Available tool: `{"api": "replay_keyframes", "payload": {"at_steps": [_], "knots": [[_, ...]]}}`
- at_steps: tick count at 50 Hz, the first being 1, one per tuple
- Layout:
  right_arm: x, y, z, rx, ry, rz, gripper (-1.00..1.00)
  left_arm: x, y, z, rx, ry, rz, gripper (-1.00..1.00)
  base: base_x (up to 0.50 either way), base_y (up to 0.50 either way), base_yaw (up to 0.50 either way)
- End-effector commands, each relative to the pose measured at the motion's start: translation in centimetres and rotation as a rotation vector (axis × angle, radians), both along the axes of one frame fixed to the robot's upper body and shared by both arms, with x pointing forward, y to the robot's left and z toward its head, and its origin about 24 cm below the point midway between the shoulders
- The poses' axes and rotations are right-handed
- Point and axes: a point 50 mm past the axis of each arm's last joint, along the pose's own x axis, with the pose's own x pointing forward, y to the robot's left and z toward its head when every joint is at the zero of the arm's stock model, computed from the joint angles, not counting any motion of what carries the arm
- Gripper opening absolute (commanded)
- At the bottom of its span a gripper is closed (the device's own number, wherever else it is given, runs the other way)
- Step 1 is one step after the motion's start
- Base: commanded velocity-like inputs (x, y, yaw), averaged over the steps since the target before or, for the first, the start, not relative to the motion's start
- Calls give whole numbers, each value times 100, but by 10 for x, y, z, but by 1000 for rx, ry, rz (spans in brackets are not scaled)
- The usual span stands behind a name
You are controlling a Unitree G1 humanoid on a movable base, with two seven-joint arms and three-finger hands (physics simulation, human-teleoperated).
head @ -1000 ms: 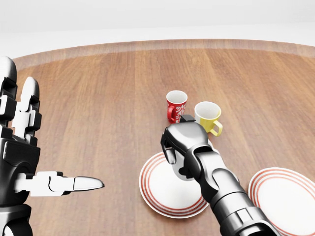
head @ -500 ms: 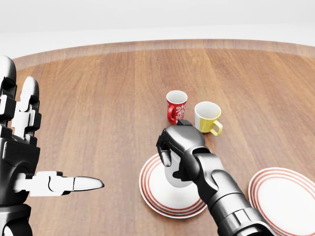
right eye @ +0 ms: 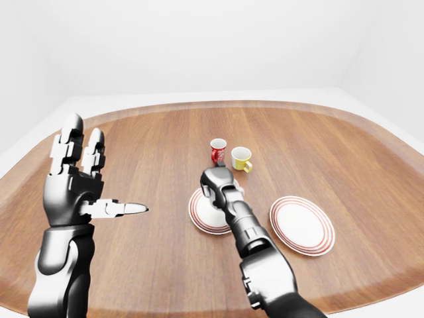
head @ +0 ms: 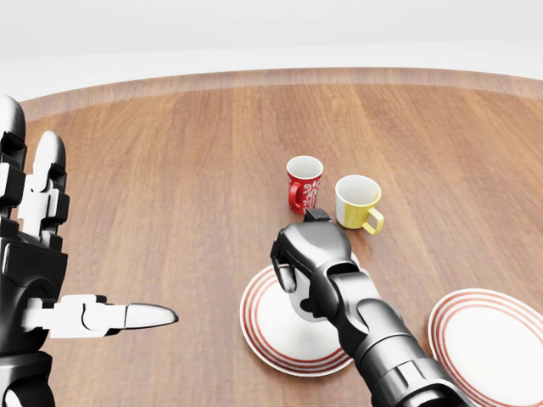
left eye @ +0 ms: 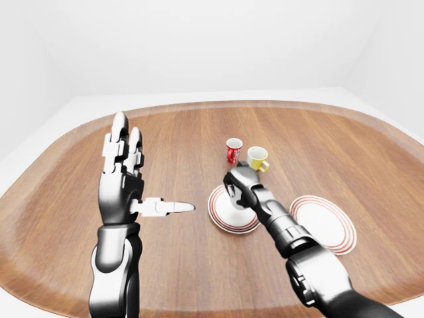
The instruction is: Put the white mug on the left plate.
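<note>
The white mug (head: 299,307) is mostly hidden inside my right hand (head: 295,284), whose fingers are shut round it. Only its lower white body shows under the dark fingers. Hand and mug are over the middle of the left plate (head: 254,297), a white plate with red rings; I cannot tell whether the mug touches it. My left hand (left eye: 151,173) is raised at the left of the views, open, fingers up and thumb pointing right, holding nothing.
A red mug (head: 304,182) and a yellow mug (head: 358,202) stand side by side just above the left plate. A second red-ringed plate (head: 496,339) lies at the lower right. Everything rests on a wide wooden table (head: 170,153).
My right hand has come down and slightly left with the white mug, lower over the left plate. The left hand has barely moved.
</note>
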Motion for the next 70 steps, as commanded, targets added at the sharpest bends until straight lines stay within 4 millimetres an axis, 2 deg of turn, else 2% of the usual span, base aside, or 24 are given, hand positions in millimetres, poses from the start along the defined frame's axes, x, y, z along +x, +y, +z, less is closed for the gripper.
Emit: {"api": "replay_keyframes", "payload": {"at_steps": [1,20,41,42,43,44,51,61,70], "knots": [[-1,0,-6,-5,-17,-17,-100,0,1,1,-2,-4,2,100,0,0,0],[-3,-6,-15,-37,-27,-34,-100,1,1,-1,-2,5,3,100,0,0,0],[-1,-5,-10,-46,-45,-23,-100,0,1,-1,0,4,4,100,0,0,0],[-1,-5,-10,-47,-44,-22,-87,1,1,-1,0,4,4,100,0,0,0],[-1,-5,-10,-48,-40,-22,-36,1,2,-1,-1,4,4,100,0,0,0],[-1,-5,-10,-48,-39,-22,100,1,2,-1,0,4,5,100,0,0,0],[-5,-7,-16,-51,-5,-22,100,1,2,-1,-1,3,7,100,0,0,0],[-12,-19,-30,-76,36,-48,100,2,2,-1,-1,6,10,100,0,0,0],[-13,-23,-32,-59,48,-68,100,2,2,-2,0,11,10,100,0,0,0]]}}
